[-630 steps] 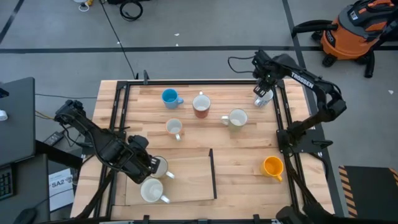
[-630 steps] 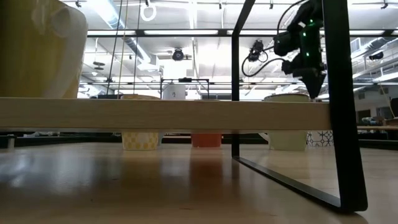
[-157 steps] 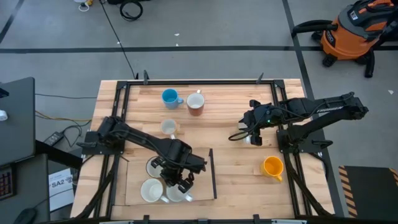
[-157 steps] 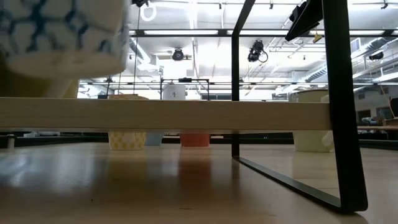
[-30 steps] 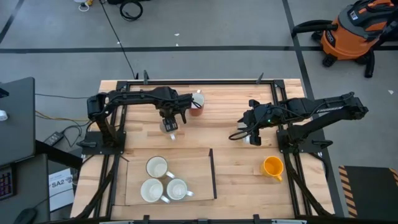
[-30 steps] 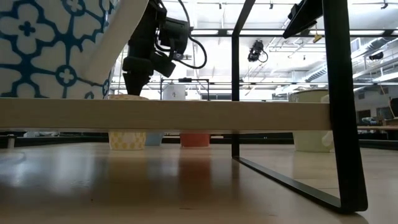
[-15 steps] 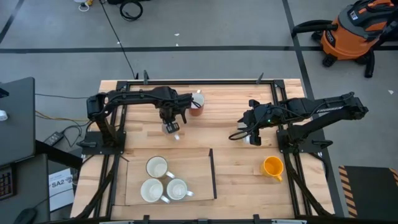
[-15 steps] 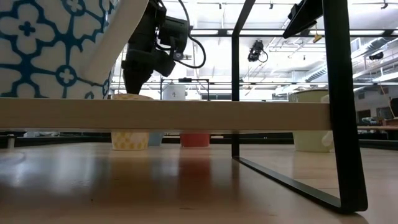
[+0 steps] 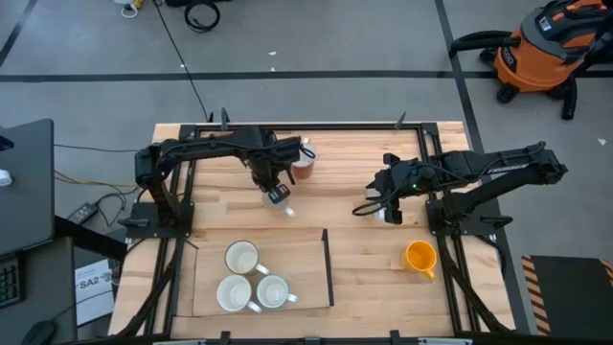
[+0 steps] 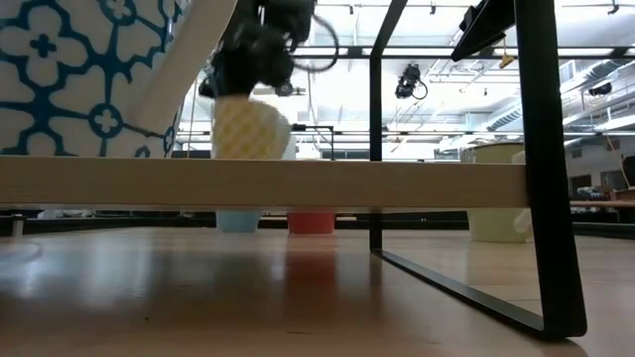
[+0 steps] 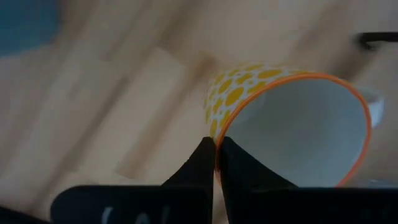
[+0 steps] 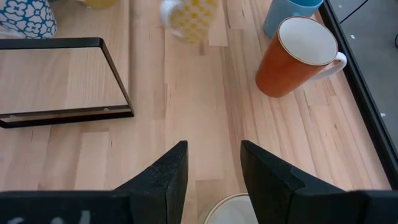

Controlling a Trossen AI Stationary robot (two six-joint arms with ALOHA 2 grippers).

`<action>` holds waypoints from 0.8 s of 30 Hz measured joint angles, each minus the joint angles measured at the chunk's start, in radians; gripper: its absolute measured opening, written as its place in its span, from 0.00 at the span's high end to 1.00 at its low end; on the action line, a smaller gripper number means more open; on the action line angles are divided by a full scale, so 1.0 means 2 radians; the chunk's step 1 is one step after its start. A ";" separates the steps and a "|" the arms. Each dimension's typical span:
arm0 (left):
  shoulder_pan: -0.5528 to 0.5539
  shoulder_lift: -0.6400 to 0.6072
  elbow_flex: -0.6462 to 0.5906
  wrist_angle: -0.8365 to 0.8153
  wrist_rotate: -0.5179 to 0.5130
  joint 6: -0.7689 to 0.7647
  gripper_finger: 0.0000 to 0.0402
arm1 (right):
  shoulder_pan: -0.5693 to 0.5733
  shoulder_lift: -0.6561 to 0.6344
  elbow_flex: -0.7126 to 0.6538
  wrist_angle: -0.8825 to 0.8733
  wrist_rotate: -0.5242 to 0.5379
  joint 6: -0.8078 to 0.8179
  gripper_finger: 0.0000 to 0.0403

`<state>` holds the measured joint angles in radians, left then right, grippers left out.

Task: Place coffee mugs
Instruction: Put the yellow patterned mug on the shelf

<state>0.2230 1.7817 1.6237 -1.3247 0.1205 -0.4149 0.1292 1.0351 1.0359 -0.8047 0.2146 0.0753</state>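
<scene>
Pale wooden table (image 9: pixel 364 240) with a black frame carries the mugs. Left tool (image 11: pixel 214 163) is clamped on the rim of a yellow-dotted mug (image 11: pixel 292 127), one finger inside, one outside; the low view shows it lifted clear of the table, near the reddish-brown mug (image 9: pixel 304 166). Three white mugs (image 9: pixel 247 278) sit on the near tray. Right tool (image 12: pixel 210 171), fingers apart, hovers over a pale mug (image 9: pixel 388 213). Ceramic is presumably rigid, smooth and breakable; a wall pinch suits it, with gentle set-down.
</scene>
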 joint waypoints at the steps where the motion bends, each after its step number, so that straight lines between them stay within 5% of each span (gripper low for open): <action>1: -0.006 0.000 0.011 -0.003 0.008 -0.013 0.97 | 0.000 0.000 0.000 0.000 0.000 0.000 0.62; 14: -0.138 -0.001 0.056 -0.010 0.055 -0.180 0.97 | 0.000 0.000 0.000 0.000 0.000 0.000 0.62; 24: -0.197 -0.001 0.052 -0.007 0.021 -0.281 0.96 | 0.000 0.000 0.000 0.000 0.000 0.000 0.62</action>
<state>-0.1720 1.7805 1.7267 -1.3392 0.1623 -0.9764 0.1294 1.0351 1.0359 -0.8043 0.2150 0.0750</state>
